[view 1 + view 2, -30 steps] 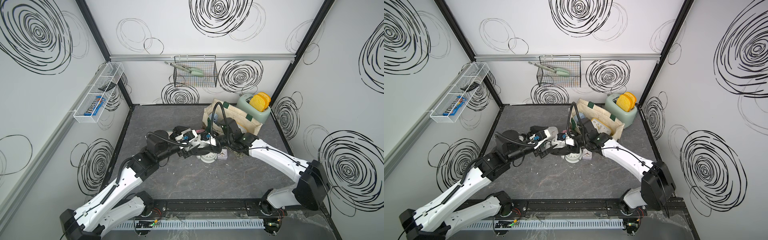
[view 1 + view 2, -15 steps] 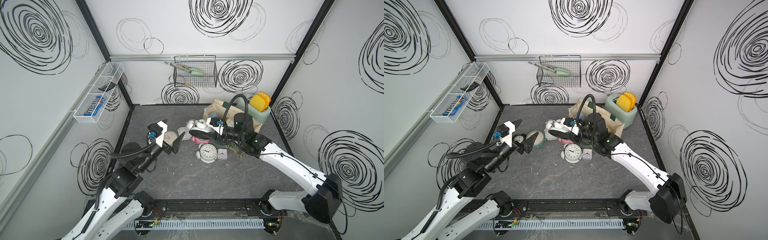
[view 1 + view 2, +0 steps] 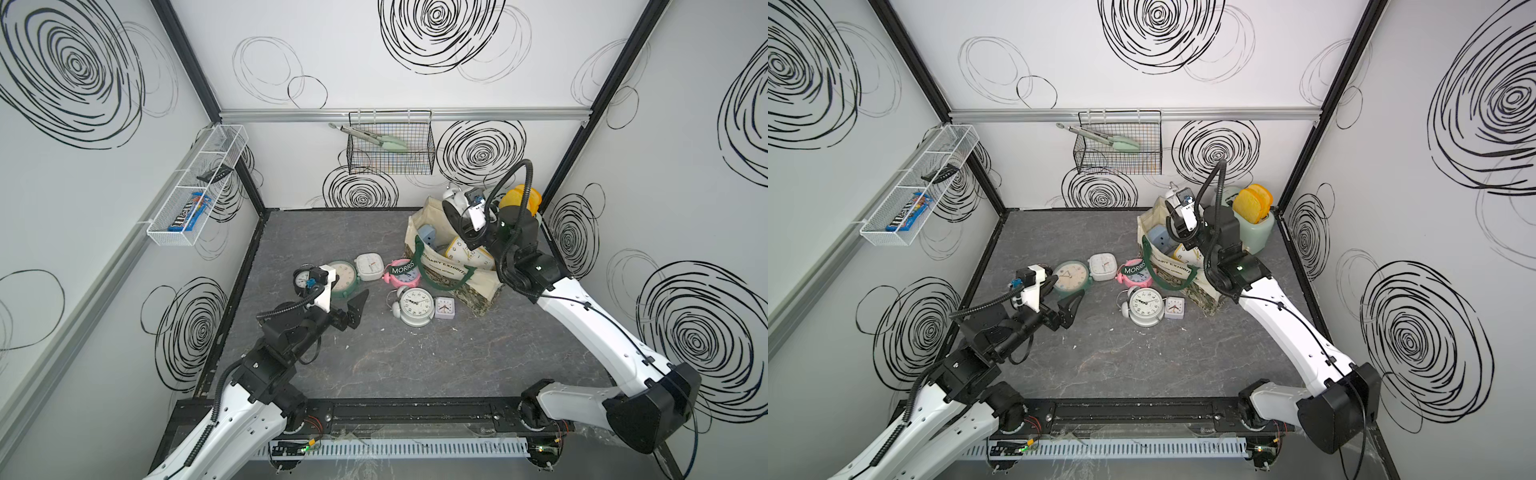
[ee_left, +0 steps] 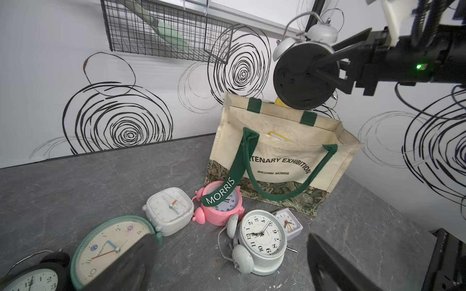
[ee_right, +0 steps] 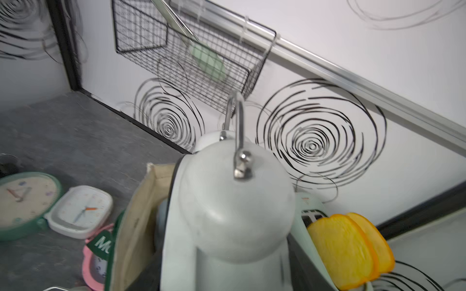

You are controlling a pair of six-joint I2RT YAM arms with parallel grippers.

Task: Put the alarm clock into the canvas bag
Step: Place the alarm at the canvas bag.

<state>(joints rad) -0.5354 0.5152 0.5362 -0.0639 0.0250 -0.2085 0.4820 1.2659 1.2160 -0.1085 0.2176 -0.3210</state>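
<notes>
A white twin-bell alarm clock (image 3: 453,205) with a black back (image 4: 306,75) hangs in the air over the open mouth of the cream canvas bag (image 3: 453,270), and my right gripper (image 3: 459,218) is shut on its body. In the right wrist view the alarm clock (image 5: 227,201) fills the space between the fingers, with the canvas bag (image 5: 141,226) below it. One green handle lettered "MORRIS" (image 4: 222,192) droops onto a pink clock (image 4: 222,209). My left gripper (image 3: 347,301) stands open and empty, well above the table's left beside a green round clock (image 3: 343,276).
Several more clocks lie in front of the bag: a white square one (image 3: 371,266), a white twin-bell one (image 3: 415,305), a small lilac one (image 3: 444,307), a black one (image 3: 301,278). A blue clock (image 3: 428,235) sits inside the bag. A toaster (image 3: 1254,224) stands behind it.
My right gripper has carried the alarm clock up and back from the table's middle to above the bag. My left arm has drawn back to the left.
</notes>
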